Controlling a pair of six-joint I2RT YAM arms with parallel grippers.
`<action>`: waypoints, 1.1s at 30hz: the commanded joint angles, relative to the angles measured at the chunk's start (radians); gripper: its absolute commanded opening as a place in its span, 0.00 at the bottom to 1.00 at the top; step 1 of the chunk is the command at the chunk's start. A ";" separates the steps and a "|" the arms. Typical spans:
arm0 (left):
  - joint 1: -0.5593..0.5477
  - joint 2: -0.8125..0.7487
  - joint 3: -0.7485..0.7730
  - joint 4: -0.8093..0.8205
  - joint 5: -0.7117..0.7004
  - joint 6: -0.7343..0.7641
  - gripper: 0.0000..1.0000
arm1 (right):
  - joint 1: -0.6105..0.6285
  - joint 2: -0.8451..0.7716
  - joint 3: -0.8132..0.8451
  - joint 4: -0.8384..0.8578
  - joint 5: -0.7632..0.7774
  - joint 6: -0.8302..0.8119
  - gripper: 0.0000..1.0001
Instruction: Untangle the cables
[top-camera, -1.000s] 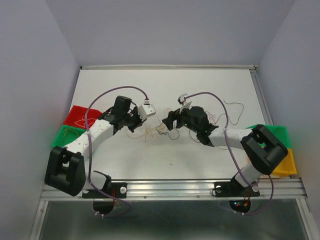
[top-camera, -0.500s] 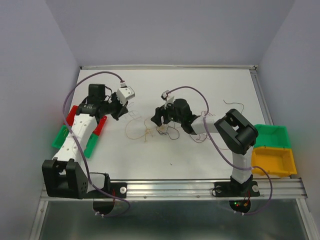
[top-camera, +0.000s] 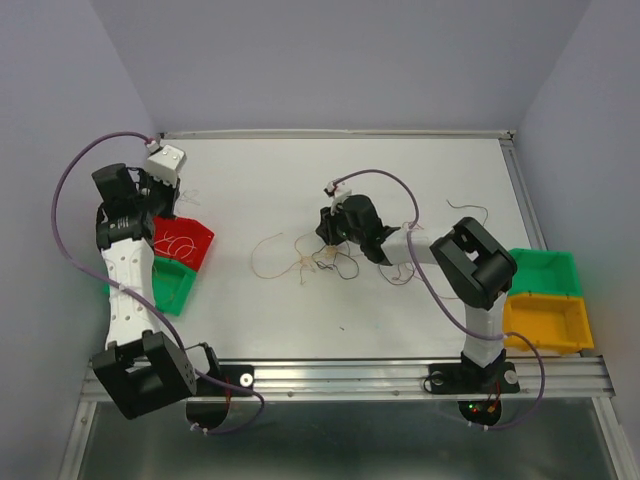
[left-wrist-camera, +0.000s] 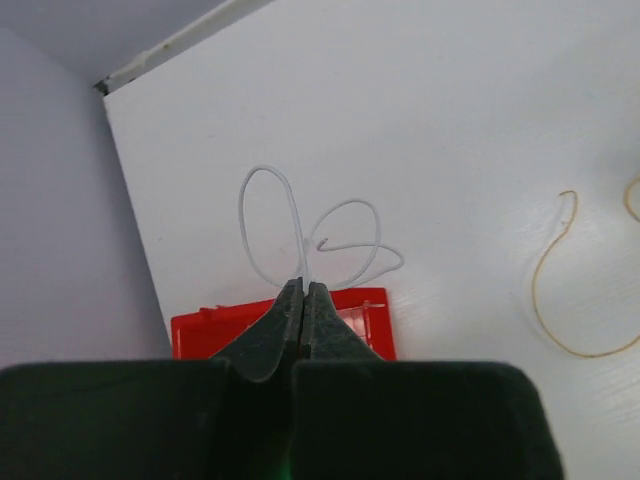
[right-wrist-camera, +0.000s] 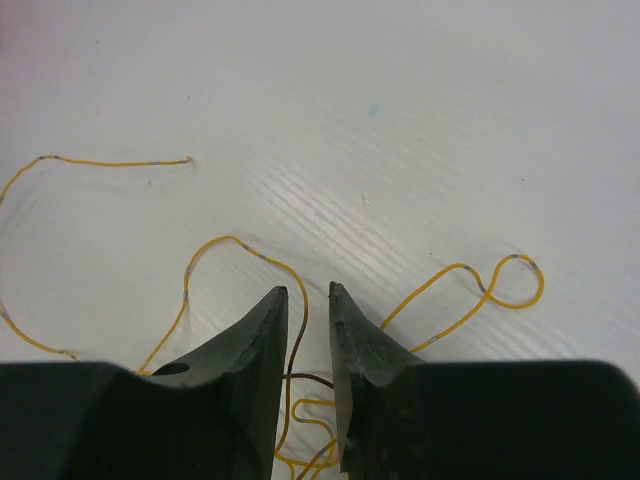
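Observation:
The cables (top-camera: 312, 262) lie in a loose tangle of yellow, orange and dark strands at mid-table. My right gripper (top-camera: 326, 240) is down at the tangle's right side. In the right wrist view its jaws (right-wrist-camera: 308, 292) stand narrowly open, with a yellow cable (right-wrist-camera: 215, 241) running down between them and a dark brown strand (right-wrist-camera: 305, 378) crossing below. My left gripper (left-wrist-camera: 303, 285) is shut on a thin white cable (left-wrist-camera: 265, 168), whose loops hang from the tips above the red bin (left-wrist-camera: 200, 330). In the top view it (top-camera: 152, 196) is at the far left.
A red bin (top-camera: 188, 243) holding a coiled wire and a green bin (top-camera: 168, 282) sit at the left edge. Green (top-camera: 545, 270) and yellow (top-camera: 545, 322) bins sit at the right edge. A loose dark wire (top-camera: 470, 211) lies at the right, and an orange strand (left-wrist-camera: 545, 275) lies left of the tangle.
My left arm has swung from the tangle to the far left, carrying the white cable over the red bin. My right gripper's jaws have narrowed around the yellow cable.

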 joint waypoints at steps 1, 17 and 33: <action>0.087 0.063 0.048 0.059 -0.046 -0.008 0.00 | 0.002 -0.064 -0.024 0.028 0.061 -0.002 0.36; 0.172 0.394 0.142 -0.035 -0.055 0.145 0.00 | 0.000 -0.140 -0.096 0.109 0.030 0.021 0.44; 0.182 0.192 -0.073 -0.032 -0.207 0.245 0.03 | 0.002 -0.144 -0.104 0.151 0.013 0.040 0.45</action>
